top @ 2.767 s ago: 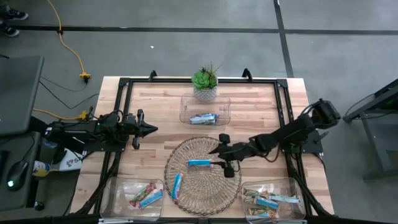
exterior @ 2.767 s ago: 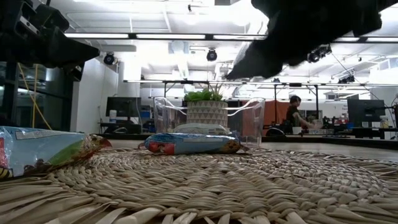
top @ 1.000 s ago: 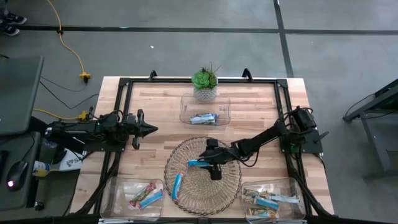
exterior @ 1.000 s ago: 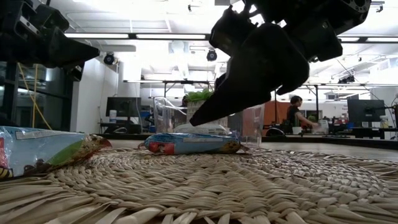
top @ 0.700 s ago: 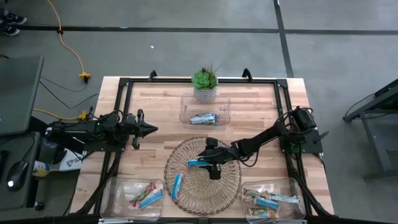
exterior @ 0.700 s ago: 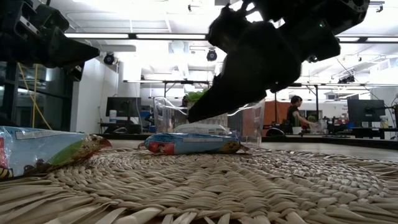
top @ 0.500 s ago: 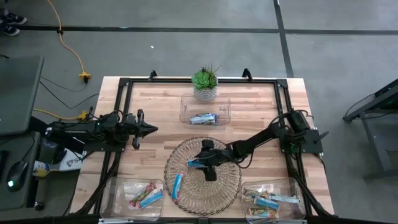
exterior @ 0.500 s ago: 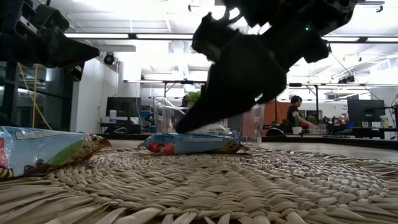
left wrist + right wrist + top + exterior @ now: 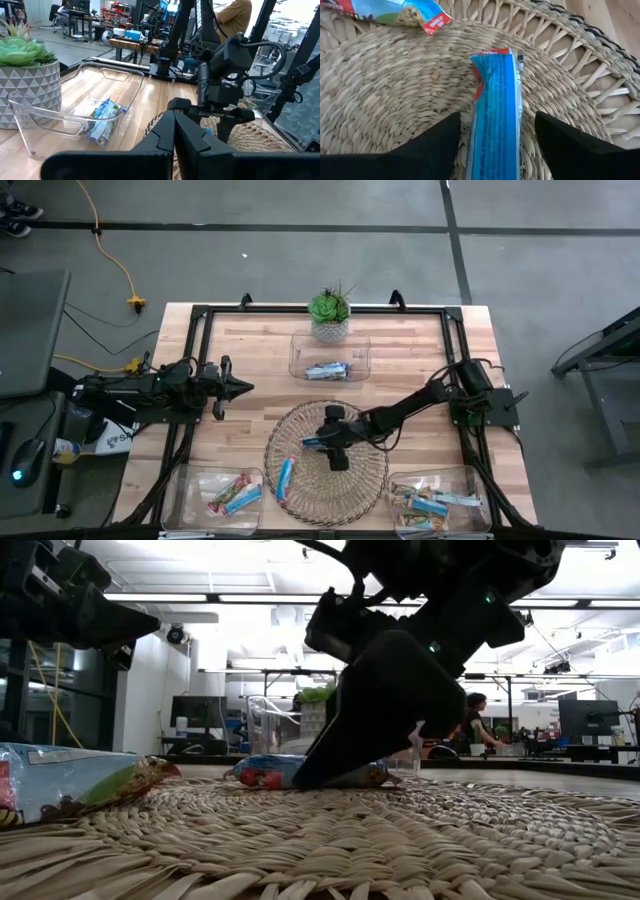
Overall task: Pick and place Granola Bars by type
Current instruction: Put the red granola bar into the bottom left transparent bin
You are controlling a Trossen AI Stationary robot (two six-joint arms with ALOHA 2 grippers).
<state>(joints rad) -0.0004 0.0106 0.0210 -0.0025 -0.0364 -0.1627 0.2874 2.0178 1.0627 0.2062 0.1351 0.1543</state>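
A round wicker tray (image 9: 300, 480) is holding 2 blue granola bars (image 9: 495, 117) (right gripper (image 9: 495, 145) spread open, straddling 1).

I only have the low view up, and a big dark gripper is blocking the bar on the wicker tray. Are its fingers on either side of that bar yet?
Observer: Yes. In the right wrist view the right gripper is open, with the blue bar lying lengthwise between its fingers.
Operator: Any other bars on the tray?
Observer: From above, one more blue bar lies on the wicker tray, nearer the front left bin.
Operator: Where's the other arm?
Observer: The left gripper waits shut at the table's left edge, off the tray.
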